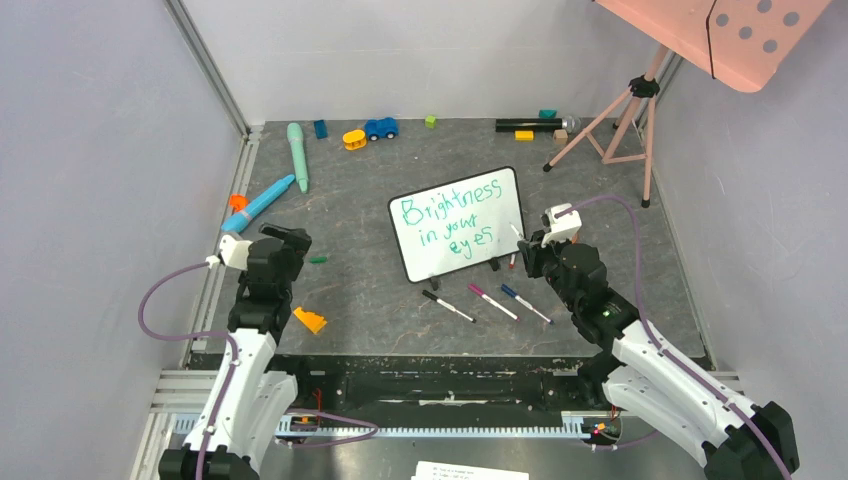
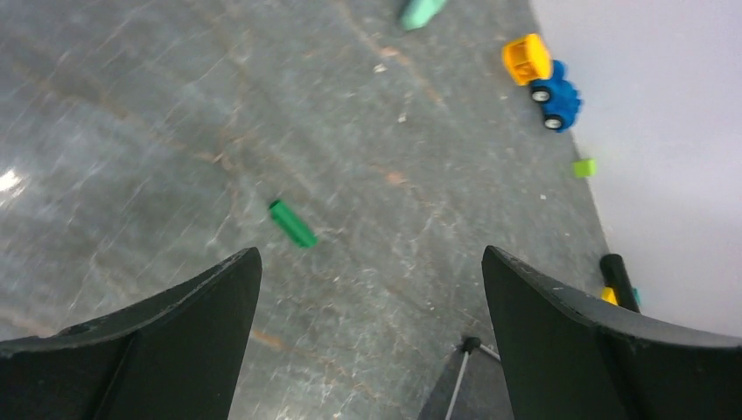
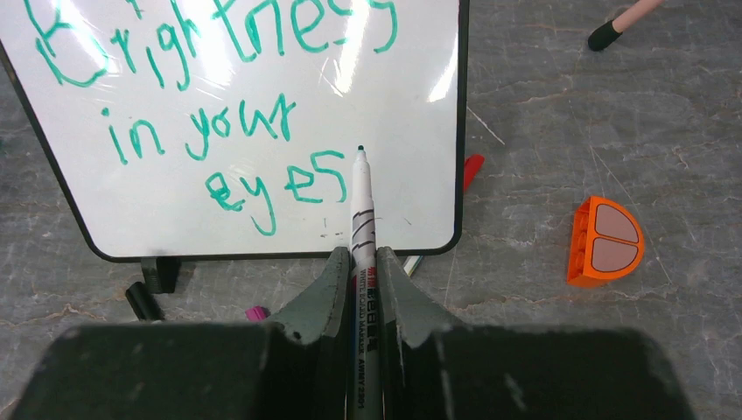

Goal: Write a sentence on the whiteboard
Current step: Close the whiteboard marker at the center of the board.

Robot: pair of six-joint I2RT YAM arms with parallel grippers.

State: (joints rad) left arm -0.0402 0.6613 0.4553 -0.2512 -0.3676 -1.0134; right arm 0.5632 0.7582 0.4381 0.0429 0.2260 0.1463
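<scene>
Now right gripper (image 3: 361,258) clamped on marker (image 3: 361,197), tip pointing at whiteboard (image 3: 402,131), left gripper (image 2: 369,254) spread wide apart

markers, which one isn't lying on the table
The marker in the right gripper, tip pointing at the whiteboard; the other four lie on the table.

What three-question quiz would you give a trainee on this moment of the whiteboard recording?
1. True or false: the right jaws are shut on a marker.
2. The sentence on the whiteboard ends with: A) eyes B) your C) smile.
3. Fill in: the left jaws are ___, holding nothing.
Key: 1 true; 2 A; 3 open.
</scene>
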